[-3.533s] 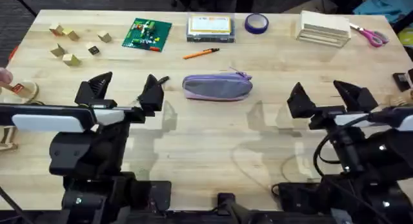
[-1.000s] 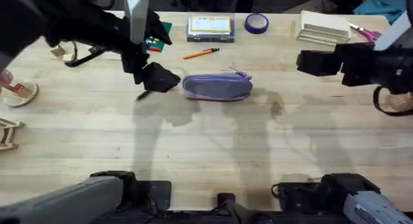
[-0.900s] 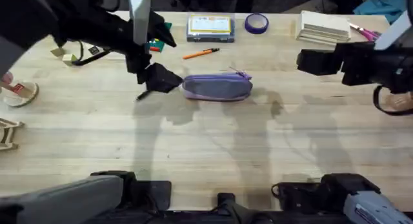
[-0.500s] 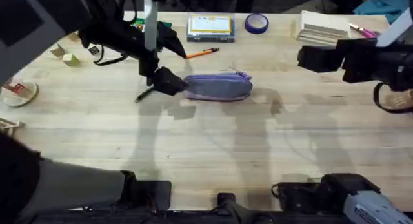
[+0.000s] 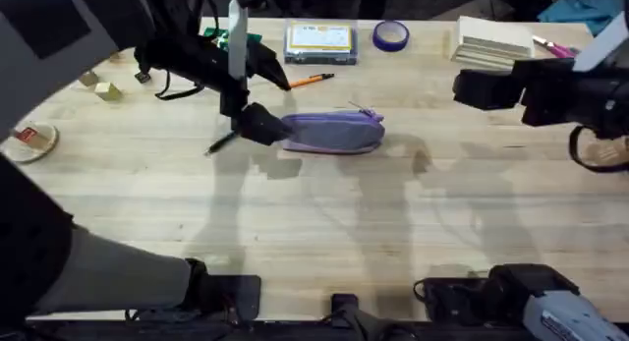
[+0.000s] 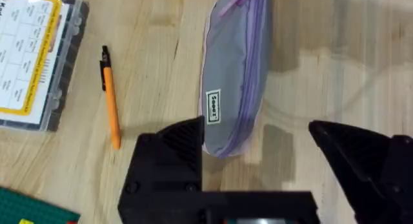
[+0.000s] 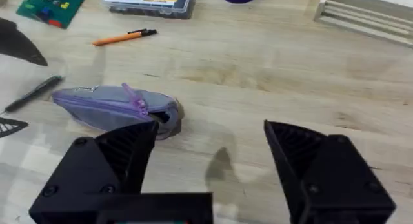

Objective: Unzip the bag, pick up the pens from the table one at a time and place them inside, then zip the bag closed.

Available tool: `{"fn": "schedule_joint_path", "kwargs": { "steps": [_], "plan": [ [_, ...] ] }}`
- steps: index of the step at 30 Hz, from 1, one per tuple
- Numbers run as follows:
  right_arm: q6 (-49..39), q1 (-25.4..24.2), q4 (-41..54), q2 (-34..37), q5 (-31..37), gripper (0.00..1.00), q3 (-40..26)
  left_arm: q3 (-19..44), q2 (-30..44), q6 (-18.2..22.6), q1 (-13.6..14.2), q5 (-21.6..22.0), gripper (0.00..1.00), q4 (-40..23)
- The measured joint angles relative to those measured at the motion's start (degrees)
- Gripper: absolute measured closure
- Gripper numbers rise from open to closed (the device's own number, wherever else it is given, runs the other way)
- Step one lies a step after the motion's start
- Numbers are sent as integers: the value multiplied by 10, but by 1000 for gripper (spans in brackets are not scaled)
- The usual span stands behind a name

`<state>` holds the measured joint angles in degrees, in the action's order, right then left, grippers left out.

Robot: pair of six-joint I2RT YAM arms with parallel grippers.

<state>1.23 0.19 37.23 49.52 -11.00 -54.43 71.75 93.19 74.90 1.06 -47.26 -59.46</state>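
Observation:
The lilac bag [image 5: 332, 133] lies lengthwise mid-table, its zipper on top and the pull [image 7: 135, 100] at its right end. My left gripper [image 5: 264, 97] hovers open at the bag's left end; in the left wrist view the bag [image 6: 233, 88] reaches in between the spread fingers of that gripper [image 6: 258, 143]. The orange pen [image 5: 307, 82] lies behind the bag, and the black pen [image 5: 221, 144] lies left of it. My right gripper [image 5: 477, 90] hangs open well off to the right, with the bag [image 7: 113, 111] seen past the gripper [image 7: 206, 146].
A clear box with a yellow label [image 5: 320, 41], a purple tape roll [image 5: 391, 34] and a green board [image 5: 218, 36] stand at the back. A stack of wooden pieces [image 5: 491, 41] and pink scissors [image 5: 557, 50] are back right, small wooden blocks [image 5: 103, 88] back left.
Both arms rose from their rest pose. Over the last second my left gripper has moved right, up to the bag's left end. The right arm has held still.

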Motion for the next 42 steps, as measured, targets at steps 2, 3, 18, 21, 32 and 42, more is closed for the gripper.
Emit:
{"fn": "schedule_joint_path", "kwargs": {
  "steps": [2, 3, 18, 21, 32, 42],
  "plan": [
    [0, 0, 0, 0, 0, 4, 0, 0, 7, 0, 5, 3, 8, 3],
    [0, 0, 0, 0, 0, 4, 0, 0, 12, 0, 8, 4, 7, 5],
    [0, 0, 0, 0, 0, 4, 0, 0, 92, 2, 50, 28, 7, 44],
    [0, 0, 0, 0, 0, 4, 0, 0, 92, 2, 50, 52, 9, 41],
    [-10, 0, 2, 0, -1, 4, 0, 2, 92, 2, 50, 70, 865, 46],
    [73, 0, -46, 3, -50, 4, -1, 2, 92, 2, 51, 74, 958, 46]
  ]
}}
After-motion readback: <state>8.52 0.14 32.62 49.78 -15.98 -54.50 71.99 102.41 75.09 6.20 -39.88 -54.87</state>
